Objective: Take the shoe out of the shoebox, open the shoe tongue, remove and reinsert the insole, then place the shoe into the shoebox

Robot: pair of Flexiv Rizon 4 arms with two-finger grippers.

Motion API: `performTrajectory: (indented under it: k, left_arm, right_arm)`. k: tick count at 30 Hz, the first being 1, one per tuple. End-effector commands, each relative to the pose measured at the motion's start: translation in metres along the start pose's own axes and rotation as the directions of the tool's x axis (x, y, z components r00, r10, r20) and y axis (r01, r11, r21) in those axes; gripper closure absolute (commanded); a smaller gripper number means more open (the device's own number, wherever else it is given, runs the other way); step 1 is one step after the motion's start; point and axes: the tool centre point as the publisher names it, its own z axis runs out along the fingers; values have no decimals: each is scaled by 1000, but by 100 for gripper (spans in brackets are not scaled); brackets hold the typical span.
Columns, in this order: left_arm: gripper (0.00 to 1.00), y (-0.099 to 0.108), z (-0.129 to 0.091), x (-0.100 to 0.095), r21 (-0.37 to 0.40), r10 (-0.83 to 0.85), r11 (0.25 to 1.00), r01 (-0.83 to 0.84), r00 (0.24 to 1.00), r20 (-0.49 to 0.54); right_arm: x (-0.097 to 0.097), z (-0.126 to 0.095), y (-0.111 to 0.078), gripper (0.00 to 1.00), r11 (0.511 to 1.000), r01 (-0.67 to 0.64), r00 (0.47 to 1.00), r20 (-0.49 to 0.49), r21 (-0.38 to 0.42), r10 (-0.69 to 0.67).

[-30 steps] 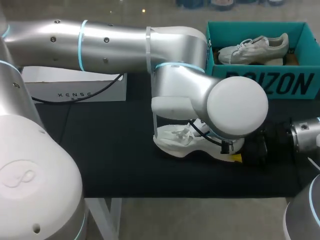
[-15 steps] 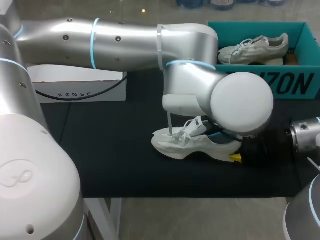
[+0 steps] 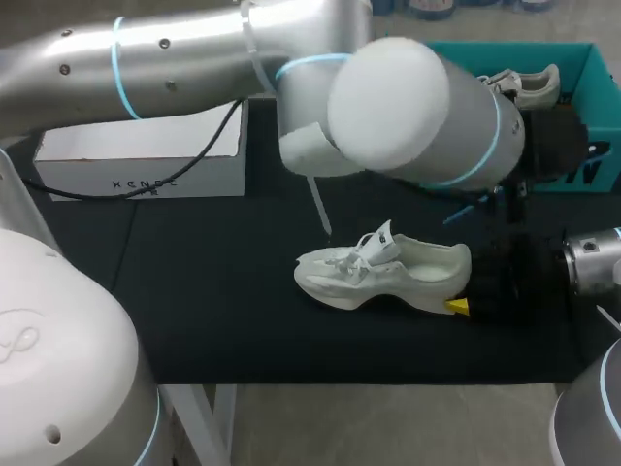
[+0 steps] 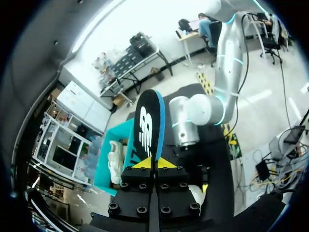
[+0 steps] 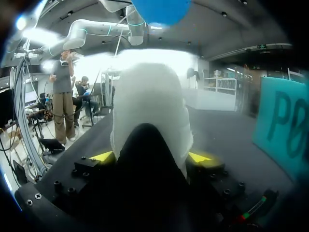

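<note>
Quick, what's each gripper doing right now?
Left gripper: shut on the insole.
Right gripper: shut on the shoe, at its heel.

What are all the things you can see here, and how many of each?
shoe: 1, white, lying on the table, toe pointing left
second shoe: 1, white, inside the shoebox
shoebox: 1, teal, back right of the table
insole: 1, black with a blue edge, held up in the air
white box: 1, white, back left of the table
cable: 1, black, running across the white box
table: 1, black top
left gripper: 1, black with yellow tips, shut on the insole
right gripper: 1, black with yellow tips, shut on the shoe's heel
</note>
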Motion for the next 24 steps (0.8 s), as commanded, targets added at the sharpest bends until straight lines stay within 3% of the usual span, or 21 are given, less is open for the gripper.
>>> performTrajectory:
  k: [1, 3, 5, 24]
  left_arm:
    - [100, 30, -50, -41, 531, -11, 840, 112, 982, -189]
    - [100, 38, -66, -53, 615, 21, 780, 116, 977, -210]
    - [100, 48, -84, -65, 647, 11, 756, 100, 986, -166]
    - [100, 48, -84, -65, 647, 11, 756, 100, 986, -166]
  right_arm:
    - [-1, 4, -5, 100, 1000, -1, 1000, 0, 1, 1]
    - [-1, 4, -5, 100, 1000, -1, 1000, 0, 1, 1]
    - [-1, 4, -5, 100, 1000, -1, 1000, 0, 1, 1]
    - [-1, 4, -5, 100, 1000, -1, 1000, 0, 1, 1]
